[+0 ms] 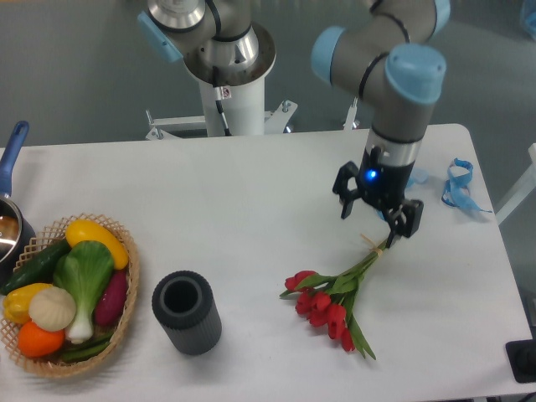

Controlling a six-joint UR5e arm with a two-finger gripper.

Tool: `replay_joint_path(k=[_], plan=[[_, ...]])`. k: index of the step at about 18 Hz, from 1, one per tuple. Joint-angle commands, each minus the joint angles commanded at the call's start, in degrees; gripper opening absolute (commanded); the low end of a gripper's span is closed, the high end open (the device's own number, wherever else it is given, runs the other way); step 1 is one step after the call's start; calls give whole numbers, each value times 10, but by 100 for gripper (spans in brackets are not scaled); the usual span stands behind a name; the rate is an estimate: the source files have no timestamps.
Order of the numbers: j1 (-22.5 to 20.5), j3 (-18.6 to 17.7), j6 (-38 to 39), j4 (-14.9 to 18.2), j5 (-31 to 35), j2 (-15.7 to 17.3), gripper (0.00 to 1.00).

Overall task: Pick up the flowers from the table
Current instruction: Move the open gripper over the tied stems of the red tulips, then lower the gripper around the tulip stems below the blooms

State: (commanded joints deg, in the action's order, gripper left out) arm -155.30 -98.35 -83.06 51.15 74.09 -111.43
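The flowers (328, 303), a small bunch of red tulips with green leaves, lie flat on the white table (251, 193) at the front right. Their long green stems run up and to the right to a tied end (377, 247). My gripper (377, 214) hangs over that stem end, pointing down. Its two black fingers (344, 194) stand apart, so it is open and holds nothing. I cannot tell how near the right finger is to the stem tips, or whether it touches them.
A dark grey ribbed cylinder cup (187, 311) stands at the front middle. A wicker basket (129, 295) of toy vegetables sits at the front left, with a blue-handled pot (12, 224) behind it. Blue ribbon curls (459, 186) lie at the right edge.
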Motion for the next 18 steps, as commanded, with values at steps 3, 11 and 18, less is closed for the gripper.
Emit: replay_joint_path(k=[3,11,18], plan=[[0,4,2,-1,-1,-26,100],[5,26,2,-17,2,-79,100],[22,45,-1,-23,26,-107,100]])
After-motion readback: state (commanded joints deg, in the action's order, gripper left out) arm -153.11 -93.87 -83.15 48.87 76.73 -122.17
